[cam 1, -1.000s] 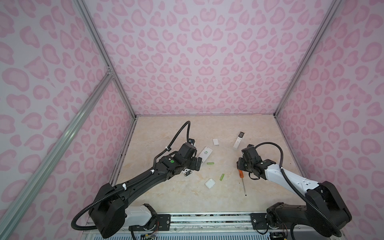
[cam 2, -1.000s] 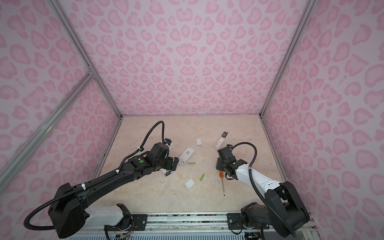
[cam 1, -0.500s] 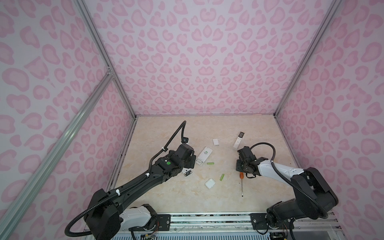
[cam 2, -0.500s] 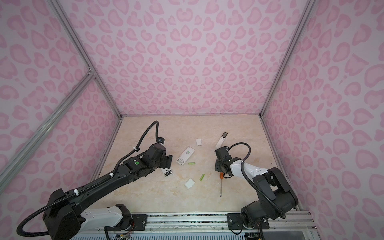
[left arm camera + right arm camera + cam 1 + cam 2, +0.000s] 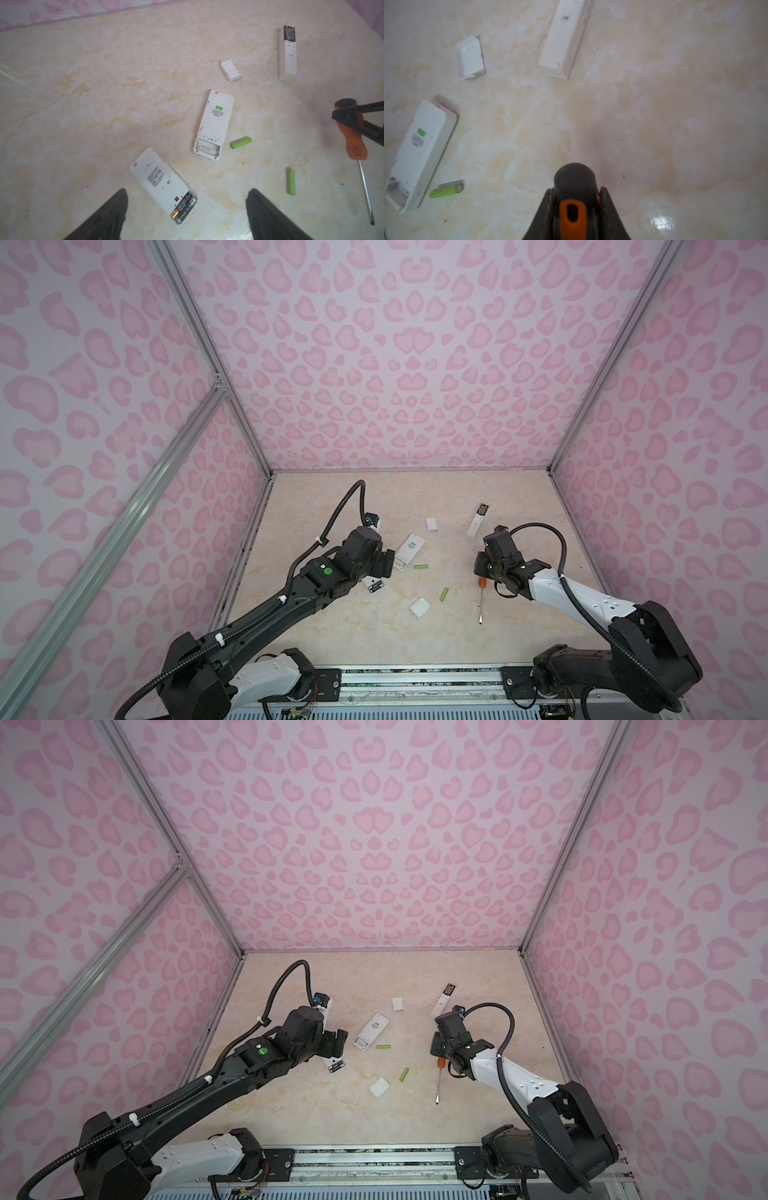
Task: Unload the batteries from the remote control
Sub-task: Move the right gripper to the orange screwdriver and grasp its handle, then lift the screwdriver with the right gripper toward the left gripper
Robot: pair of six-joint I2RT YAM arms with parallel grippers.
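My left pincer (image 5: 188, 191) hangs spread wide over the nearest remote (image 5: 158, 178), whose two dark batteries (image 5: 184, 207) sit in the open bay. If I close here, I would close on air, well above the casing. Farther out, loose green batteries (image 5: 241, 142) lie on the surface (image 5: 104, 104) and may roll if bumped. My right pincer (image 5: 575, 190) clenches the screwdriver (image 5: 572, 220); its tip could slip while prying.
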